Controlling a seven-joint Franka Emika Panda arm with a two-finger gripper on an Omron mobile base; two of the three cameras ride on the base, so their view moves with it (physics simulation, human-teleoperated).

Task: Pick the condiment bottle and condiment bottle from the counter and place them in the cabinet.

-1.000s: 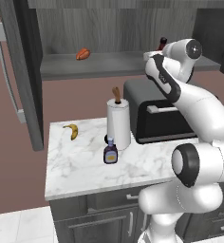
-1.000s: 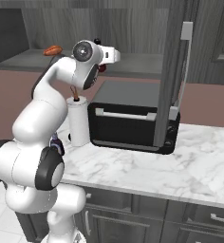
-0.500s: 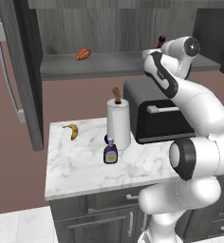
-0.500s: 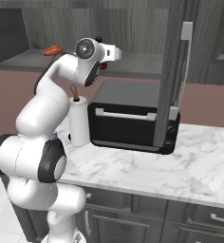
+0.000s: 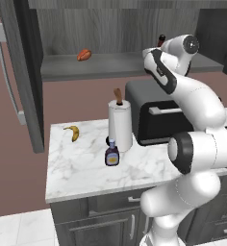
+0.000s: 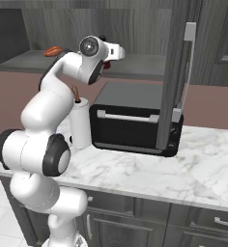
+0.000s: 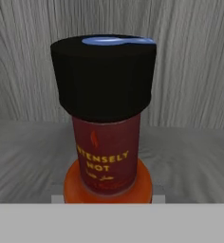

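Note:
The slim red condiment bottle point(image 7: 106, 156) with a black cap stands upright right in front of the hand camera, against the grey wood-grain back of the cabinet point(image 7: 190, 71). Its cap point(image 5: 161, 38) peeks out behind the raised hand at shelf height. My gripper point(image 5: 158, 46) reaches into the cabinet, not gripping this bottle; its fingertips are hidden. The squat dark-purple condiment bottle point(image 5: 112, 154) with a pale-blue cap stands on the marble counter point(image 5: 81, 168), in front of the paper-towel roll.
The cabinet door point(image 5: 19, 72) hangs open at the left, and the other door point(image 6: 176, 72) reaches down before the black toaster oven point(image 6: 135, 128). A paper-towel roll point(image 5: 120, 125) and a banana point(image 5: 73, 132) are on the counter. An orange-red item point(image 5: 84, 55) lies on the shelf.
The hand has barely shifted at the shelf and still has the red bottle just in front of it. Nothing on the counter has moved.

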